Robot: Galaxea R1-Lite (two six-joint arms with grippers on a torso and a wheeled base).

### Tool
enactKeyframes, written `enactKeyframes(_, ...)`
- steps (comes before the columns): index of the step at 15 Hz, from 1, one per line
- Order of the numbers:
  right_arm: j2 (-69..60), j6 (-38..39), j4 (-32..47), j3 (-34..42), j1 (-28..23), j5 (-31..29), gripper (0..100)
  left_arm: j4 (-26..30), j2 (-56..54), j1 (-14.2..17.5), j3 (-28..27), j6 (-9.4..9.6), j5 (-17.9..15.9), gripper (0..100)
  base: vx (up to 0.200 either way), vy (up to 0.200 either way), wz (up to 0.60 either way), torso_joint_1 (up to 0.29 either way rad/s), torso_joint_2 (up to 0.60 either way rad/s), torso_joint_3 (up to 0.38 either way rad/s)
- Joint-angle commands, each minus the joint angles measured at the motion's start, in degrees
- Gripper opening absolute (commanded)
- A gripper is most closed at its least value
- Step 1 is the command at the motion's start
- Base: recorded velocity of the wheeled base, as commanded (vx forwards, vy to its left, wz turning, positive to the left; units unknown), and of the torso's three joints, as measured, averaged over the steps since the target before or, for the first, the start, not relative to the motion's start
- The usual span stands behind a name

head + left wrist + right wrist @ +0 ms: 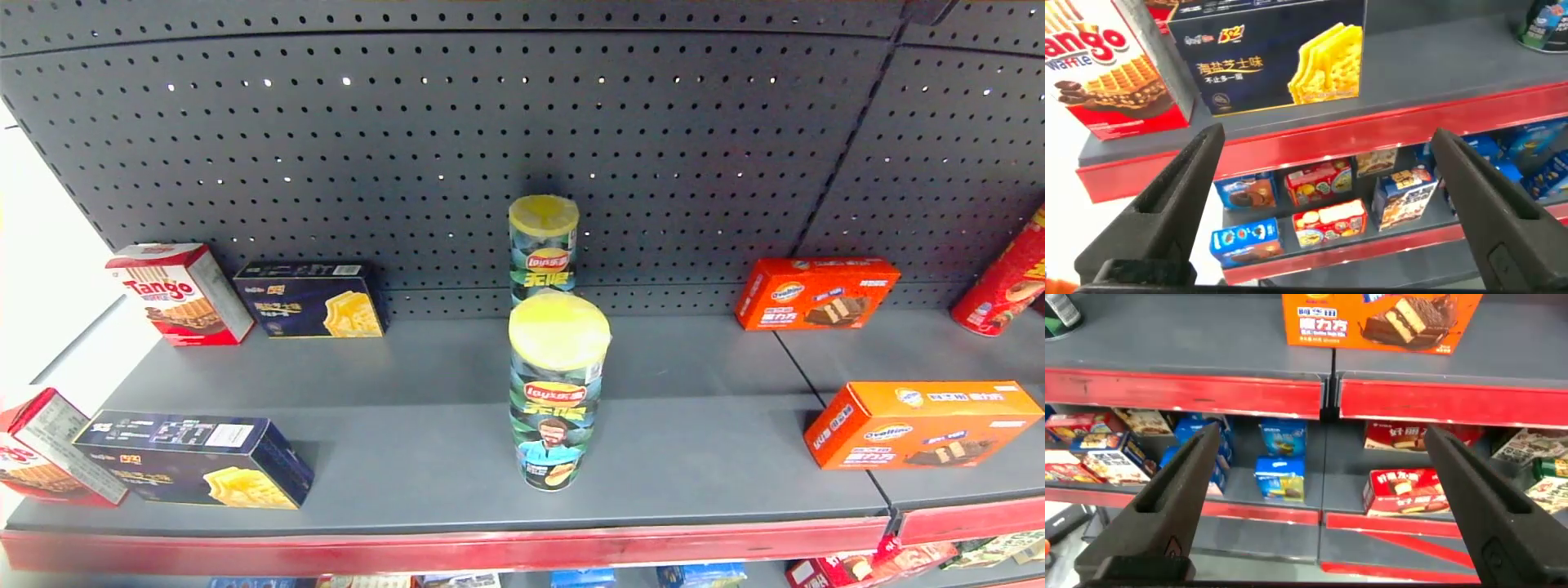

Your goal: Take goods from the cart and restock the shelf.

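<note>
The grey shelf [694, 441] has a red front lip. Two chip cans stand upright mid-shelf, the near can [558, 392] in front of the far can [543, 249], apart. At left, a near navy box [196, 461] lies beside a near wafer box [41, 453]; a far navy box [314, 298] and far wafer box [180, 294] sit at the back. At right lie a near orange box [922, 425] and a far orange box [816, 292], and a red can [1004, 286] leans at the far right. The left gripper [1324, 135] is spread wide and empty, before the lip by the near navy box. The right gripper [1321, 431] is spread wide and empty, before the lip below the near orange box.
</note>
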Motion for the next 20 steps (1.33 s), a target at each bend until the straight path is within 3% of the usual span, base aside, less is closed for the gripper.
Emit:
enactKeyframes(1,0.2,-0.3,0.0,0.1,0.0,0.1,100,0.0,0.2,0.1,0.1,0.21,0.4,100,0.0,0.0,0.0,0.0,0.0,0.0)
enactKeyframes(3,0.2,-0.2,0.0,0.1,0.0,0.1,100,-0.1,0.2,0.0,0.1,0.74,0.2,100,0.0,0.0,0.0,0.0,0.0,0.0)
enactKeyframes(5,0.2,-0.2,0.0,0.1,-0.1,0.1,100,0.1,0.2,-0.1,0.0,0.83,-5.0,100,0.0,0.0,0.0,0.0,0.0,0.0)
enactKeyframes(6,0.4,-0.1,0.0,0.1,-1.0,0.1,100,0.6,0.2,0.0,-0.3,0.65,-12.6,100,0.0,0.0,0.0,0.0,0.0,0.0)
enactKeyframes(8,2.5,-0.2,0.2,0.0,-8.9,0.0,100,3.9,0.2,-0.1,-1.4,0.57,-15.2,100,0.0,0.0,0.0,0.0,0.0,0.0)
enactKeyframes(10,-2.0,-0.2,0.1,0.0,-6.3,0.0,100,4.6,0.2,0.0,-1.6,0.39,-14.0,100,0.0,0.0,0.0,0.0,0.0,0.0)
enactKeyframes(14,-5.4,0.1,0.0,0.1,-6.7,0.0,100,4.5,0.2,0.3,-1.5,1.01,-6.9,100,0.0,0.0,0.0,0.0,0.0,0.0)
enactKeyframes(17,-5.4,0.1,0.0,0.1,-6.7,0.0,100,4.4,0.2,1.8,-1.5,4.61,-2.7,100,0.0,0.0,0.0,0.0,0.0,0.0)
enactKeyframes(19,-5.4,0.1,0.0,0.1,-6.8,0.0,100,4.6,0.3,5.5,-1.6,4.7,-3.9,100,0.0,0.0,0.0,0.0,0.0,0.0)
enactKeyframes(20,-5.4,0.0,0.0,0.1,-6.7,0.0,100,4.7,0.3,4.9,-1.7,4.52,-11.6,100,0.0,0.0,0.0,0.0,0.0,0.0)
